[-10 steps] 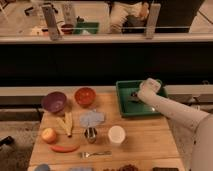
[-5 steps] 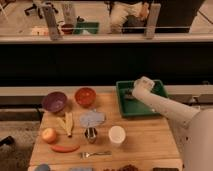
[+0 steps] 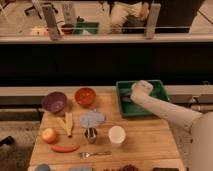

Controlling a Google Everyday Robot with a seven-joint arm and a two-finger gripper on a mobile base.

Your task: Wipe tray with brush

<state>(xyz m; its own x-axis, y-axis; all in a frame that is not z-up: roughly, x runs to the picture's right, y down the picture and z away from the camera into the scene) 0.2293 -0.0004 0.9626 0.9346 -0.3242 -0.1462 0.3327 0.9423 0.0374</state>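
Beyond the bench's (image 3: pixel 145 145) far edge we see a pale ledge (image 3: pixel 30 91), a dark wall (image 3: pixel 100 62) above it, then a window (image 3: pixel 100 20) with two grey posts (image 3: pixel 51 22). Dark floor (image 3: pixel 15 130) lies off the left edge. The gripper (image 3: pixel 131 96) hangs over the far right corner.

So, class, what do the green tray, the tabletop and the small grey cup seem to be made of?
Green tray: probably plastic, going by its uniform matte colour. Tabletop: seemingly wood, with a warm tan surface. Small cup: likely metal, being grey and slightly shiny. The gripper is over the tray's left half.
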